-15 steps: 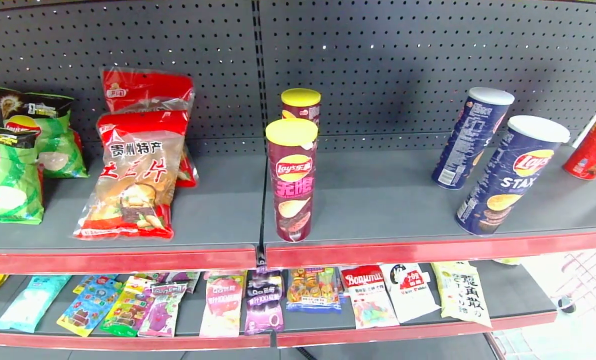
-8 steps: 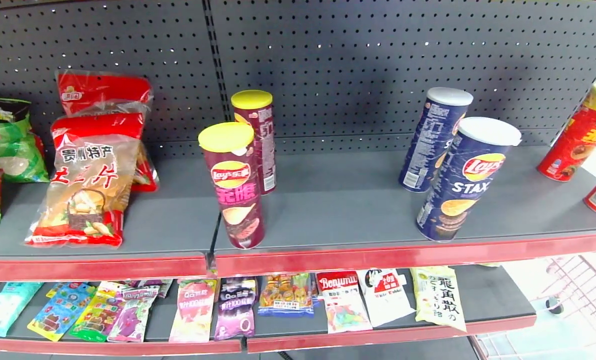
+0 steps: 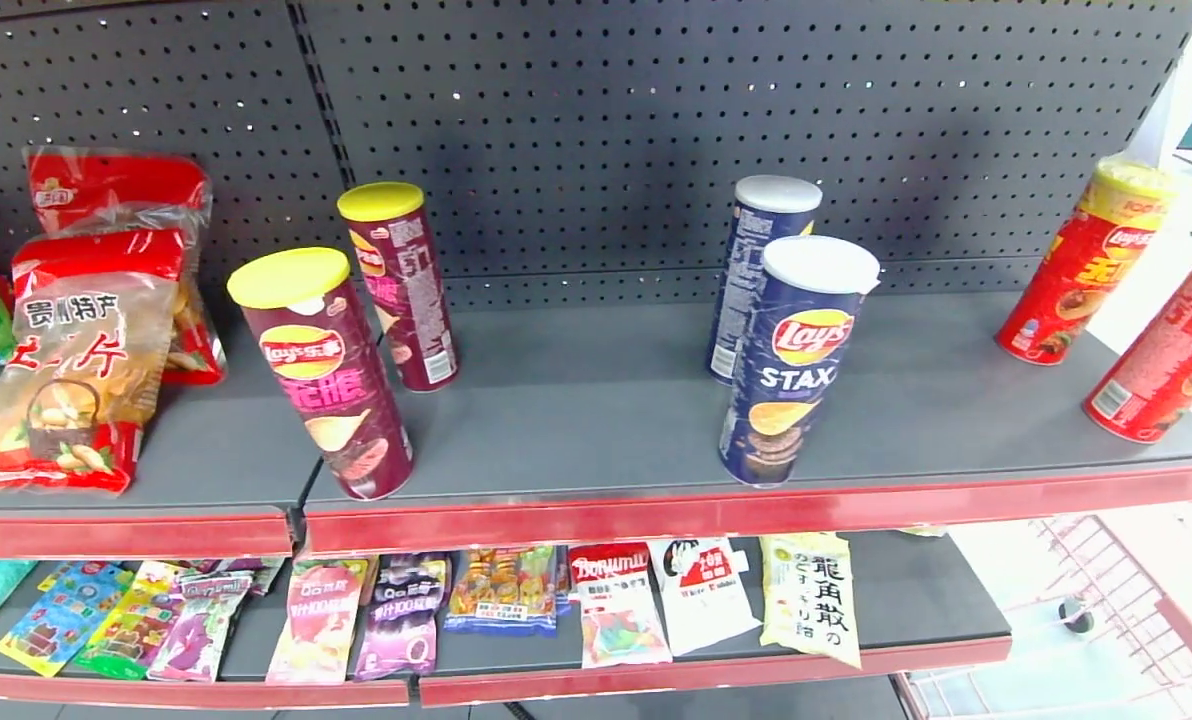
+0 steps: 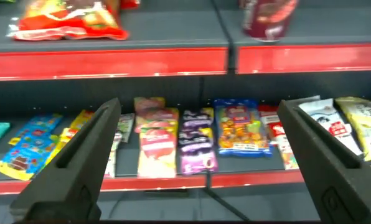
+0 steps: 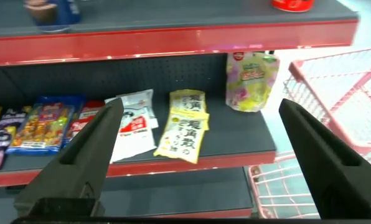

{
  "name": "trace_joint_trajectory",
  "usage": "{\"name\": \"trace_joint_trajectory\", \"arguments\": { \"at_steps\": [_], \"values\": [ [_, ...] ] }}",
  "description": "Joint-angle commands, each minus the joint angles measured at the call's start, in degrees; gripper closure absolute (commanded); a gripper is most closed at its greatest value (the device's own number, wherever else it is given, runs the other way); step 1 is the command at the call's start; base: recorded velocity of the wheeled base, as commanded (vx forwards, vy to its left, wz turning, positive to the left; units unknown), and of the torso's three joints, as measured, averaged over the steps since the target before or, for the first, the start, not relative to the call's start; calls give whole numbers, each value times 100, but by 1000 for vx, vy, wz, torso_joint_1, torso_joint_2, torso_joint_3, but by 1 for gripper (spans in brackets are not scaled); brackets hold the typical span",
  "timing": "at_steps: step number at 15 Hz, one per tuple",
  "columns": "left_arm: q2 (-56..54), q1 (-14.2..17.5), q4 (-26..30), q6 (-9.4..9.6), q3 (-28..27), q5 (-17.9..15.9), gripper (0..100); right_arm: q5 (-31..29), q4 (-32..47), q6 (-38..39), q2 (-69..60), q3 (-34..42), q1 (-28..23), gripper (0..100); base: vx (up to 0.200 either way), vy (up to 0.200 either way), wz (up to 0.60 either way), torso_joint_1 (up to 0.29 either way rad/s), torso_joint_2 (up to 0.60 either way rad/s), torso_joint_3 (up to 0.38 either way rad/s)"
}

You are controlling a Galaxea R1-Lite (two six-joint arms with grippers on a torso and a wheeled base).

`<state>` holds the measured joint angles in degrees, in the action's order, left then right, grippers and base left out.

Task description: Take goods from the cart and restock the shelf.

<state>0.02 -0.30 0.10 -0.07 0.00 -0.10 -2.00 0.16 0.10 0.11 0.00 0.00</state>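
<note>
Head view: we judge the chip can (image 3: 801,370) light, stiff, slick, best held mid-body; our left gripper (image 4: 198,104) and right gripper (image 5: 201,102) gape empty.

A dark grey pegboard panel (image 3: 606,130) forms the back wall, with small holes in even rows and a vertical seam (image 3: 319,150) running down it. The upper shelf (image 3: 606,400) is a matte grey board with a glossy red strip (image 3: 756,510) along its front edge. The lower shelf (image 3: 931,585) is built alike. Past the right end, the floor (image 3: 1016,570) is pale and brightly lit.
</note>
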Motion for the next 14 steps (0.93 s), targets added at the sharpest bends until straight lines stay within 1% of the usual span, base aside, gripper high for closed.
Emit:
{"name": "trace_joint_trajectory", "arguments": {
  "at_steps": [1, 11, 14],
  "values": [
    [-2, 4, -1, -1, 0, 1, 0, 7, 2, -1, -2, 0, 0, 0, 0, -200, 0, 2, 7, 2],
    [-2, 4, 8, -1, 0, 1, 0, -2, 2, 8, -2, 0, 0, 0, 0, -200, 0, 2, 3, 3],
    [-2, 4, -1, -1, 0, 1, 0, -2, 2, 8, -2, 0, 0, 0, 0, 0, 0, 0, 0, 0]
  ]
}}
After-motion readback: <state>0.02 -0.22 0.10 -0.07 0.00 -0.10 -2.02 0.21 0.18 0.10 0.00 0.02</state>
